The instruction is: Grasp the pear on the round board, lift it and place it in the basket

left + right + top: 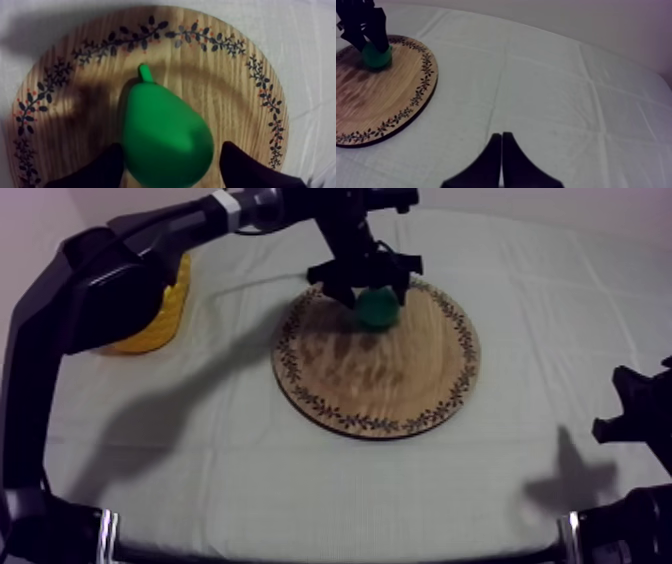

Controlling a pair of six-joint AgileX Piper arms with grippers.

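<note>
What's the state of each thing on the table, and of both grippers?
pear: lying on the board, stem pointing away from the left gripper.
wooden board: flat on the cloth, bearing the pear.
yellow basket: upright, partly behind the left arm; inside hidden.
left gripper: open, one finger on either side of the pear.
right gripper: shut on nothing, over the cloth.

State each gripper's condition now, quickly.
Left gripper: open, straddling the pear.
Right gripper: shut, holding nothing.
</note>
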